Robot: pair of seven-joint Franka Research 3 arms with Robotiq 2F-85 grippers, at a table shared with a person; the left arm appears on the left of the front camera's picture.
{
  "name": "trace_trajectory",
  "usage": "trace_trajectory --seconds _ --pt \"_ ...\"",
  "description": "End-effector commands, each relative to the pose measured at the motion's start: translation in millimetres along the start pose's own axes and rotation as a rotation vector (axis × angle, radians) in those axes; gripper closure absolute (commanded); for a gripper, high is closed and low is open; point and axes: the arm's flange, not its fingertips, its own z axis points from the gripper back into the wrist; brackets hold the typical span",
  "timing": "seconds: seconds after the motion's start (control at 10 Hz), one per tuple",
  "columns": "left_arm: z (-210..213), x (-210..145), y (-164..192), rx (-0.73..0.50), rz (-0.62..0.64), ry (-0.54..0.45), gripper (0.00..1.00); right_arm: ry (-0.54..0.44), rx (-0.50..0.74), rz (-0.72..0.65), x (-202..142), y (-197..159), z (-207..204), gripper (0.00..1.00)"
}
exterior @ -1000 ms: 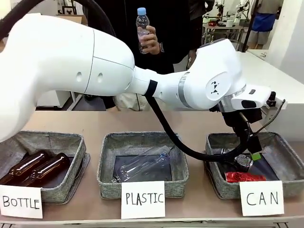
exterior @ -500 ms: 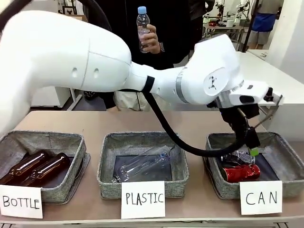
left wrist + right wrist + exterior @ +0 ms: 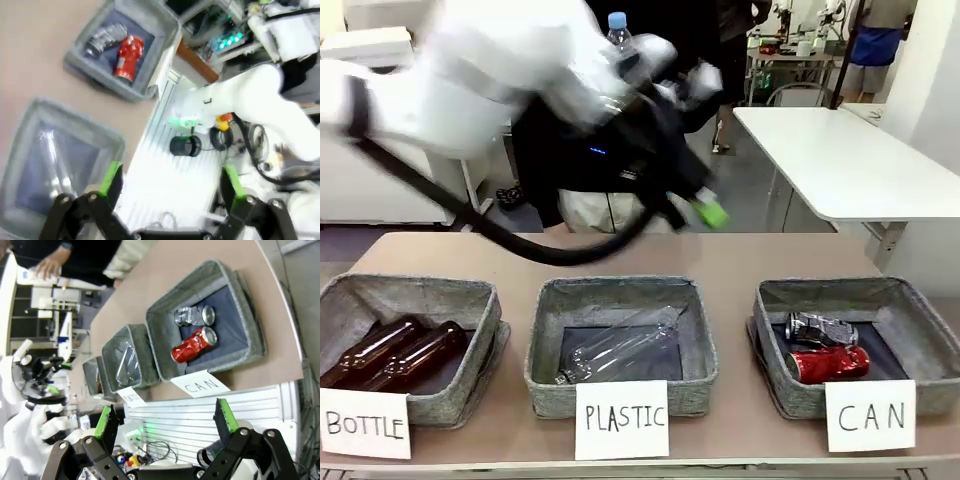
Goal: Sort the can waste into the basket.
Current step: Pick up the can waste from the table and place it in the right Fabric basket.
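Left gripper (image 3: pixel 170 182) raised high above the table, blurred, jaws spread wide and empty. Right gripper (image 3: pixel 165 422) likewise wide apart, empty. Red can (image 3: pixel 827 363) and patterned can (image 3: pixel 819 327) lying side by side inside CAN basket (image 3: pixel 772 375).

Front cam looks across my bench (image 3: pixel 740 265) at the person; both wrist cams look down from high up, and all three catch the CAN basket (image 3: pixel 920 340) (image 3: pixel 155 55) (image 3: pixel 250 330).

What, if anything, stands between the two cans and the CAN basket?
Nothing visible. The red can and the patterned can already lie side by side inside the CAN basket, with the left gripper open and up above the table.
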Motion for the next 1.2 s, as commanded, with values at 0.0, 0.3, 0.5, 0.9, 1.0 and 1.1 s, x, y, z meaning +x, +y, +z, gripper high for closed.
trace_trajectory --seconds 0.0,0.3,0.5,0.9,1.0,1.1 --pt "86.4 -118.9 48.9 -0.089 0.102 -0.224 0.0 -0.007 -0.005 0.0 -2.9 -0.2 2.3 0.0" --pt "141.0 -200.6 115.0 -0.326 0.32 -0.465 0.0 -0.007 -0.005 0.0 -2.9 -0.2 2.3 0.0" --pt "159.2 -272.4 140.5 -0.458 0.47 -0.677 0.0 -0.007 -0.005 0.0 -2.9 -0.2 2.3 0.0" --pt "163.4 -293.5 151.8 -0.45 0.518 -0.643 0.0 -0.007 -0.005 0.0 -2.9 -0.2 2.3 0.0" --pt "163.4 -293.5 151.8 -0.45 0.518 -0.643 0.0 -0.007 -0.005 0.0 -2.9 -0.2 2.3 0.0" --pt "163.4 -293.5 151.8 -0.45 0.518 -0.643 0.0 -0.007 -0.005 0.0 -2.9 -0.2 2.3 0.0"
